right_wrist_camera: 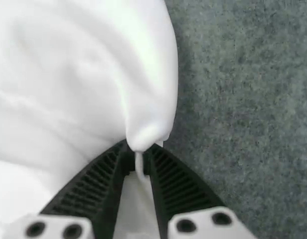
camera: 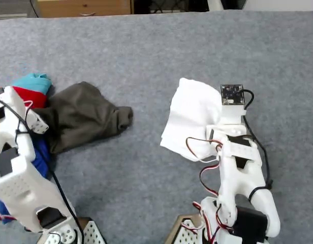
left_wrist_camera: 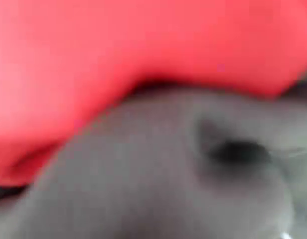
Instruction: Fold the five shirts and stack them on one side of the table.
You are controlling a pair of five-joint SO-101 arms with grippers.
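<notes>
We see the right arm's pincer [right_wrist_camera: 137,152] clamped on a fold of the crumpled white cloth shirt [right_wrist_camera: 69,84]. Its two black ribbed fingers [right_wrist_camera: 168,174] nearly meet at the tips, with a thin ridge of fabric squeezed between them. From the pinch the shirt bulges outward in soft creases. Just beside it we see the grey, felt-covered bench [right_wrist_camera: 243,99].
</notes>
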